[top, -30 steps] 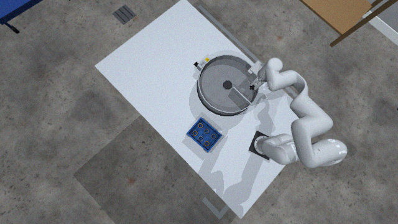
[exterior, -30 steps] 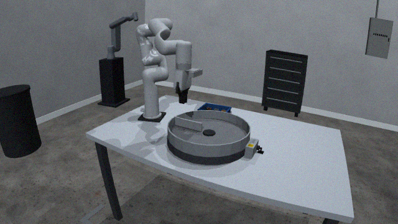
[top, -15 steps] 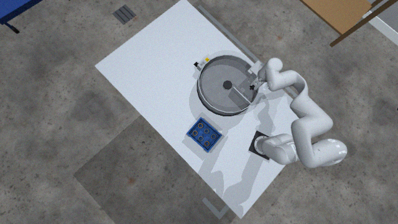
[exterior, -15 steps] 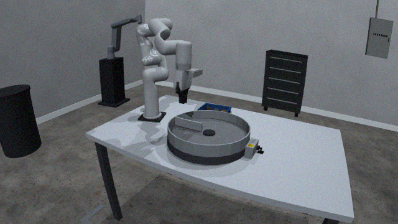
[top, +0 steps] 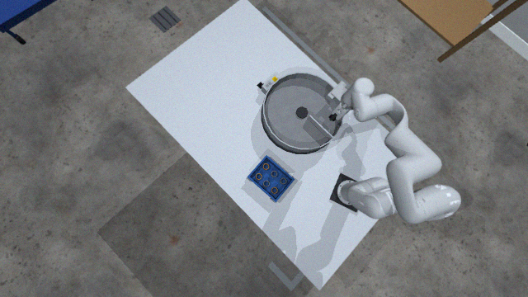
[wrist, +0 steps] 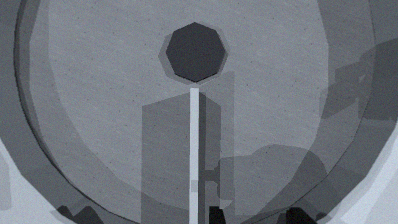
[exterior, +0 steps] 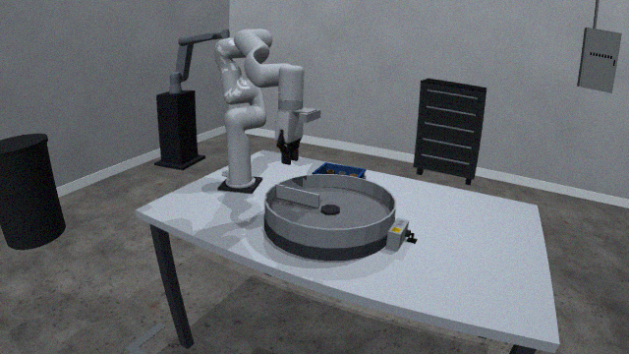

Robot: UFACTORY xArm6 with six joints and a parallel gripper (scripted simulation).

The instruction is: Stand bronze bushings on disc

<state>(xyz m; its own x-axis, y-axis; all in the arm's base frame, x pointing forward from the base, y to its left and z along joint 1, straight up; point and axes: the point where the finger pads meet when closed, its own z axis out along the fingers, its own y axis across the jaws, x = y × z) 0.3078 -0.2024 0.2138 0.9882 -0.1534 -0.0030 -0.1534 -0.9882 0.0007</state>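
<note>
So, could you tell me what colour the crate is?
Blue; the crate shows best in the top view.

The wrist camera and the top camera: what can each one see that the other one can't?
Only the wrist view shows the end effector's dark fingertips from close up, standing apart with nothing between them. Only the top view shows the blue crate with six bushings in it, the whole white arm and the white table. Both show the turntable's grey disc, its dark hub and the thin upright wall running out from near the hub. No bushing stands on the disc in either.
</note>
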